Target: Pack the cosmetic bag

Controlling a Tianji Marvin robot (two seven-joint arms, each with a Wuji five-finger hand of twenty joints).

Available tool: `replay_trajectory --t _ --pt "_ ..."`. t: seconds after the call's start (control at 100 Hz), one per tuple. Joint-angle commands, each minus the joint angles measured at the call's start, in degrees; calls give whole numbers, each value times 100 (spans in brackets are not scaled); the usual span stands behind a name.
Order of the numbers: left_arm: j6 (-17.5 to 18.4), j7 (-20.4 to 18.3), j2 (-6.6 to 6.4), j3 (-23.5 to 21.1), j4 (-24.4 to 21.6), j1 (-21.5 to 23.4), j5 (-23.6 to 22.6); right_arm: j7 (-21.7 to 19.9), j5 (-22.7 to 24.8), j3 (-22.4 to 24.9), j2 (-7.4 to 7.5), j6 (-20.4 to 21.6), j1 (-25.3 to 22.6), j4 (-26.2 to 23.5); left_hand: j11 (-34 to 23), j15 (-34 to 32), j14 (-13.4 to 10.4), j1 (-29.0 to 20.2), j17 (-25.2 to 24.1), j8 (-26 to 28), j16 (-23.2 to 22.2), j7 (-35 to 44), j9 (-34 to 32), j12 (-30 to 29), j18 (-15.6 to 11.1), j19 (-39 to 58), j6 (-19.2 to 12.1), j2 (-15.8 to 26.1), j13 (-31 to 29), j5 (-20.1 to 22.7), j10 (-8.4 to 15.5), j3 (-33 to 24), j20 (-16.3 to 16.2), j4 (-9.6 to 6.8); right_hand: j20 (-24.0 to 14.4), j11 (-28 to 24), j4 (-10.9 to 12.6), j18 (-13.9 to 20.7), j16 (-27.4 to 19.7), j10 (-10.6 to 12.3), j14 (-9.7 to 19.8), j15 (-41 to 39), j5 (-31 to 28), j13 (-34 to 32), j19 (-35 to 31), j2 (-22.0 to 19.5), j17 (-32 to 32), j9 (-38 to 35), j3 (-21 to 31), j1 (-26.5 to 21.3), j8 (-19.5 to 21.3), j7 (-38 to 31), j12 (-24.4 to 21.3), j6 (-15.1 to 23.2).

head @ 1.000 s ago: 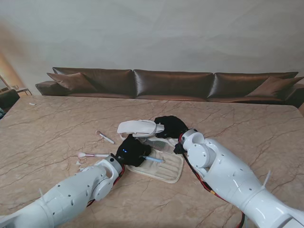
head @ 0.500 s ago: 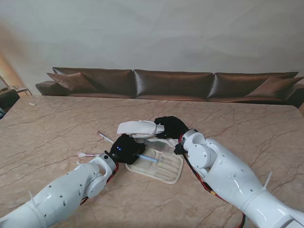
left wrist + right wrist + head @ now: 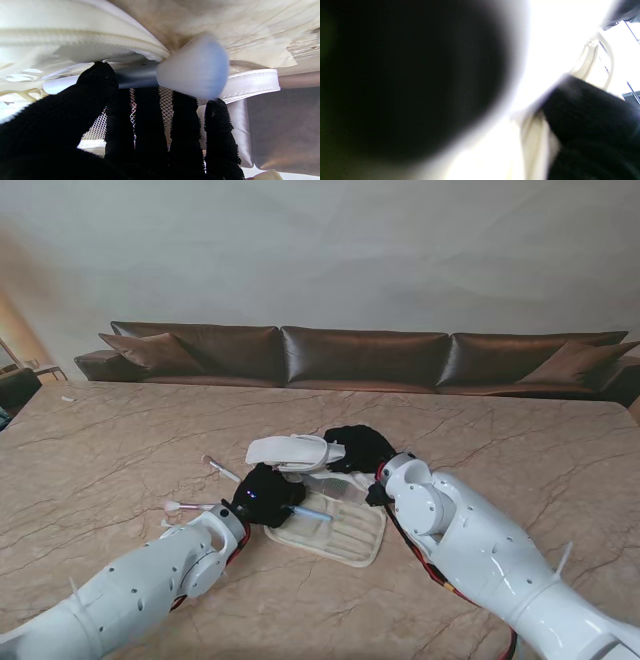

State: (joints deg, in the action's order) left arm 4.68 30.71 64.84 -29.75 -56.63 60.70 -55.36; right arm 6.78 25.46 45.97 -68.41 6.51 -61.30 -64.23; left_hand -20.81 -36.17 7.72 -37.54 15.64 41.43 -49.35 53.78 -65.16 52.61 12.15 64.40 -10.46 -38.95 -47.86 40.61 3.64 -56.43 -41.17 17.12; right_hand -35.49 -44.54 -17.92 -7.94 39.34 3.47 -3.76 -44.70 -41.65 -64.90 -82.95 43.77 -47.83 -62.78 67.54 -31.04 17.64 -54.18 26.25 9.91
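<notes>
From the stand, my left hand (image 3: pixel 265 495) sits at the near left edge of the cream bag (image 3: pixel 335 528), which lies open on the marble counter (image 3: pixel 120 440). My fingers are closed around a brush (image 3: pixel 308 513) with a pale blue handle that reaches out over the bag's lower half. My right hand (image 3: pixel 360 447) is at the far side of the bag, gripping the raised flap (image 3: pixel 293 450) and keeping it lifted. Left of my left hand a pink-tipped brush (image 3: pixel 190 506) lies on the counter, and farther from me a brush with a white handle (image 3: pixel 222 470). A brown sofa (image 3: pixel 360 355) runs along the wall.

In the left wrist view, my black fingers (image 3: pixel 185 120) and thumb pinch the brush (image 3: pixel 192 68) by its grey ferrule; its pale bristle head is blurred, just beside the bag's zip edge (image 3: pixel 75 37), with white mesh behind my fingers.

The right wrist view is mostly dark blur and glare; a black finger (image 3: pixel 585 117) presses cream fabric (image 3: pixel 535 140).

No writing or brand is readable anywhere.
</notes>
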Motion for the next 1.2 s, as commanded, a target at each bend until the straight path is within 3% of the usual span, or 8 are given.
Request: replay_trajectory --t 0.0,0.36,0.99,1.19 --pt "48 21 61 46 -5 20 1 -3 0 -35 -49 19 -39 -66 -85 -29 -28 -342 -35 204 -91 405 -181 65 -101 -27 -861 184 -103 325 167 -457 -107 -241 -23 -73 43 -26 37 270 132 -230 -288 -453 -308 -336 -197 -342 293 -389 -60 -479 30 848" --pt "170 222 140 340 151 -69 41 -7 33 4 -36 -13 -53 -111 -81 -11 -46 -342 -39 217 -90 404 -174 72 -124 -49 -888 192 -95 313 189 -450 -101 -240 -22 -72 41 -26 35 268 135 -226 -303 -449 -309 -338 -197 -342 294 -397 -55 -486 30 862" --pt "349 1008 659 992 825 -303 407 19 -43 -55 -70 -31 -45 -62 -69 -36 -8 -309 26 197 -84 402 -197 43 -129 31 -915 190 -132 314 210 -473 -145 -216 -20 -81 42 -14 38 270 142 -246 -313 -471 -318 -335 -220 -355 291 -398 -58 -491 30 869" --pt "415 1197 810 1103 968 -296 501 10 -40 -36 -62 -31 -66 -72 -32 -95 16 -302 105 54 -81 394 -240 -42 -92 111 -770 186 -216 334 153 -477 -176 -189 -19 -88 44 -4 40 268 141 -256 -331 -480 -322 -327 -227 -364 298 -405 -56 -500 31 868"
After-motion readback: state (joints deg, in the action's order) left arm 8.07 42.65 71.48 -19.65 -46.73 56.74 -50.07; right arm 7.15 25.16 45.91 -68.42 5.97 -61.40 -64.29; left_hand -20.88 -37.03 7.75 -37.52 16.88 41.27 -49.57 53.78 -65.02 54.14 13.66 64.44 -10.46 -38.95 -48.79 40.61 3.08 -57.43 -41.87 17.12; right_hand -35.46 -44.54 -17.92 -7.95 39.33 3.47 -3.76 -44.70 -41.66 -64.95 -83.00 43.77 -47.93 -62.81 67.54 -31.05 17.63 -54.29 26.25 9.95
